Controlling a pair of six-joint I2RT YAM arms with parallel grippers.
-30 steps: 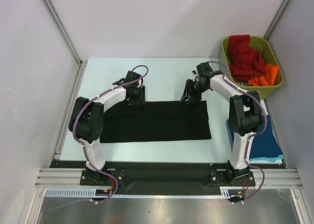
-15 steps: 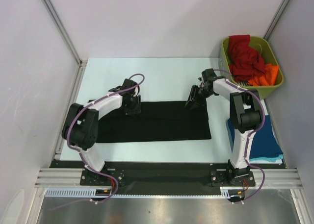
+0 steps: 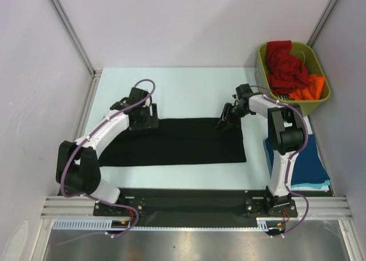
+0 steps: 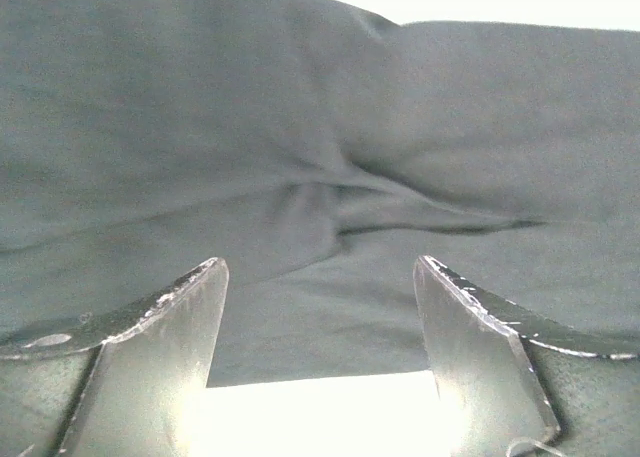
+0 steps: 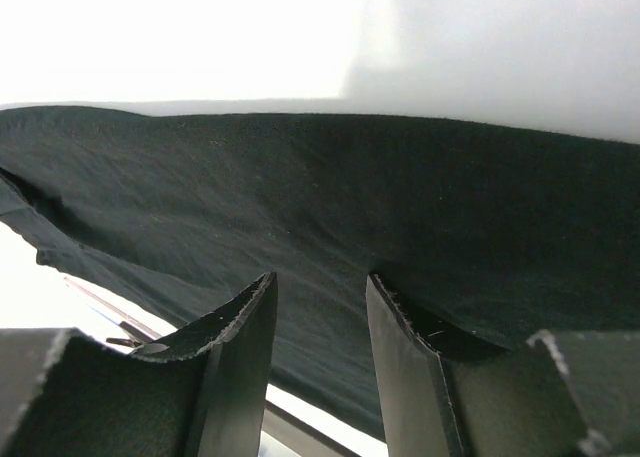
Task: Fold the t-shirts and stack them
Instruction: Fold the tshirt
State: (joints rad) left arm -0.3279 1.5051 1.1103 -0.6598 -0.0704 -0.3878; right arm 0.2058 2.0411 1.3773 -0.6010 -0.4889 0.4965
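A black t-shirt (image 3: 183, 141) lies folded into a long flat band across the middle of the table. My left gripper (image 3: 146, 121) hovers at its far left edge, jaws wide open. In the left wrist view (image 4: 320, 262) the cloth's (image 4: 330, 157) near edge runs between the fingers (image 4: 170, 327), and nothing is gripped. My right gripper (image 3: 224, 121) sits at the far right edge of the shirt. In the right wrist view (image 5: 320, 275) its fingers stand apart, with black cloth (image 5: 330, 187) showing through the gap.
An olive-green bin (image 3: 309, 107) at the back right holds a red t-shirt (image 3: 283, 64) and an orange one (image 3: 309, 88). A folded dark blue t-shirt (image 3: 314, 164) lies at the right edge beside the right arm's base. White walls stand on three sides.
My left gripper has slid left along the shirt's far edge and opened wide. The right gripper has shifted slightly right and nearer, with its jaws unchanged.
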